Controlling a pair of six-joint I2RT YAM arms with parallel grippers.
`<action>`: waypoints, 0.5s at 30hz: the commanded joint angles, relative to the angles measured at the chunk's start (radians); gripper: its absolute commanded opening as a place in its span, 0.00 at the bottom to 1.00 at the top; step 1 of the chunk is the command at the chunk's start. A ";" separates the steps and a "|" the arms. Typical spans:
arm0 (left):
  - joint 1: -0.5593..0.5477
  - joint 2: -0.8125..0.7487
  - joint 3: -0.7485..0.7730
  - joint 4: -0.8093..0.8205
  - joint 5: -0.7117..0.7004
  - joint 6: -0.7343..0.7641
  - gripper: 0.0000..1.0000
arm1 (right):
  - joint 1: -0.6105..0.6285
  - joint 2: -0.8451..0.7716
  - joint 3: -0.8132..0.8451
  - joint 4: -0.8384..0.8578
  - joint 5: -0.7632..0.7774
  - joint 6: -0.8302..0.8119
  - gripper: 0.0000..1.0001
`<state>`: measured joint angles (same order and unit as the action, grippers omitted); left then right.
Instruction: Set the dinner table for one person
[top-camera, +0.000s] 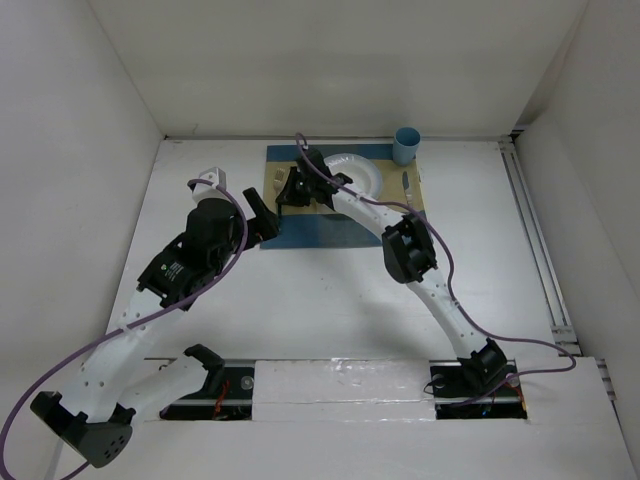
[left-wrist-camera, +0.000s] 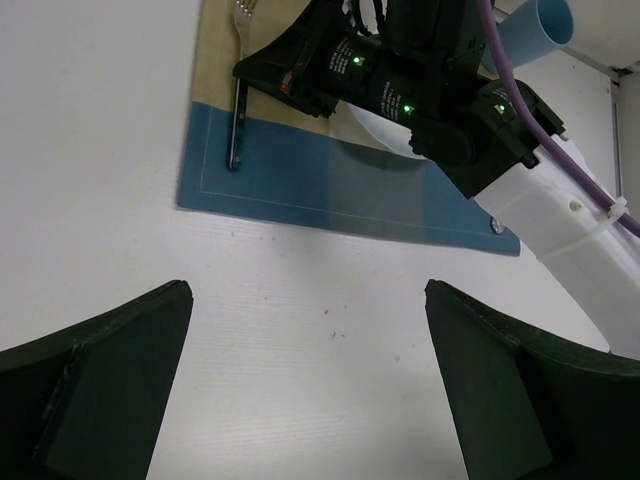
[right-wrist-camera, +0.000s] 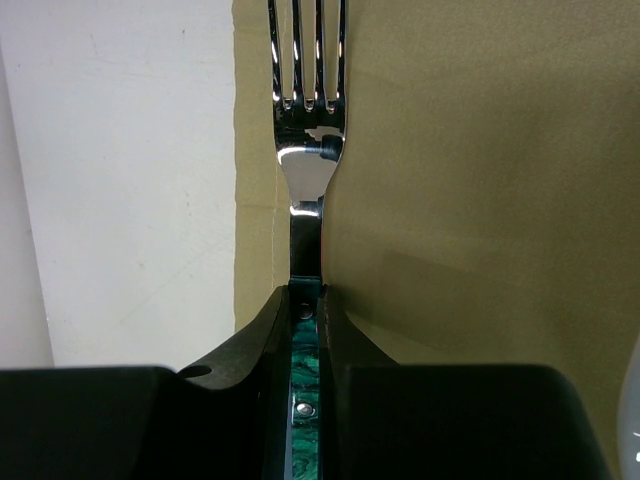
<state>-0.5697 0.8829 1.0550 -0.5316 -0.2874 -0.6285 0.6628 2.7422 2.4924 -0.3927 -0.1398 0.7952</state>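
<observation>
The fork (right-wrist-camera: 307, 150) has steel tines and a green marbled handle. My right gripper (right-wrist-camera: 305, 295) is shut on the handle just behind the neck, with the tines pointing away over the tan middle band of the placemat (right-wrist-camera: 470, 150). In the top view that right gripper (top-camera: 288, 190) is at the left edge of the blue-and-tan placemat (top-camera: 335, 232) on the white dinner table (top-camera: 300, 300). In the left wrist view the fork (left-wrist-camera: 239, 110) lies along the mat's left side. My left gripper (left-wrist-camera: 308, 290) is open and empty over bare table near the mat's front left corner.
A white plate (top-camera: 358, 170) sits at the middle back of the placemat. A knife (top-camera: 406, 183) lies on the mat's right side and a light blue cup (top-camera: 406, 146) stands at its back right corner. White walls enclose the table on three sides.
</observation>
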 joint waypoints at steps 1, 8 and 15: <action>-0.002 -0.018 -0.009 0.032 0.004 0.013 1.00 | 0.015 0.005 0.036 -0.002 0.037 -0.016 0.07; -0.002 -0.018 -0.009 0.032 0.013 0.013 1.00 | 0.015 0.005 0.036 -0.002 0.037 -0.016 0.19; -0.002 -0.018 -0.009 0.032 0.013 0.013 1.00 | 0.015 0.005 0.036 -0.020 0.048 -0.016 0.27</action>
<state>-0.5697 0.8825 1.0550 -0.5278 -0.2768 -0.6285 0.6693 2.7422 2.4924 -0.3962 -0.1158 0.7918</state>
